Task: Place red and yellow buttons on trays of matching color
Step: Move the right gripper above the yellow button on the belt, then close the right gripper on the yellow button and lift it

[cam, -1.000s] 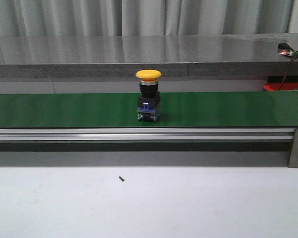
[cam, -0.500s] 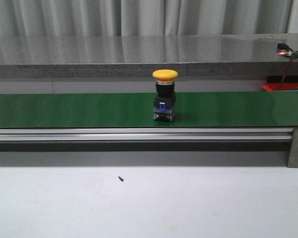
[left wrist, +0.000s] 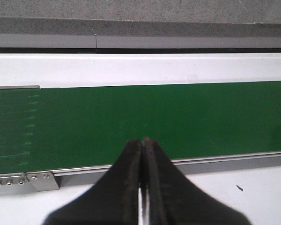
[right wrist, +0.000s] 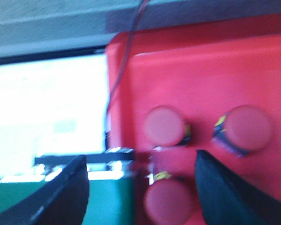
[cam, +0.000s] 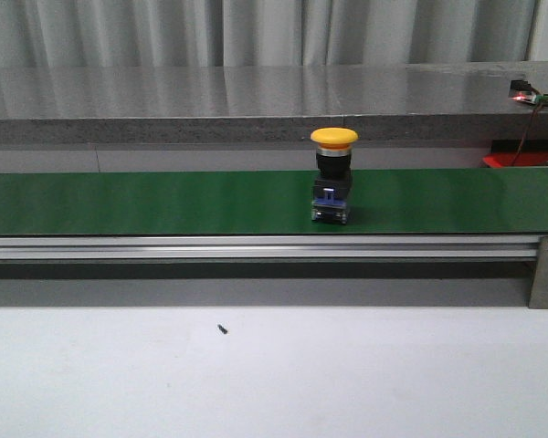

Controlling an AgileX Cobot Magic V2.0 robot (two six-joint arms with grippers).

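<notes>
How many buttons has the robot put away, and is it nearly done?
Three red buttons already sit in the red tray, so that part looks done. Nothing is being carried: the right gripper hangs open over that tray, and the left gripper is shut and empty above the green belt. The yellow button is on the belt and must go to a yellow tray, which I cannot see here.

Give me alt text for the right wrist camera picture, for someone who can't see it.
Blurred close view of a red tray holding three red buttons, seen between the right gripper and its open, empty jaws. A strip of green conveyor belt meets the tray's edge, and a thin cable runs across the tray's rim.
</notes>
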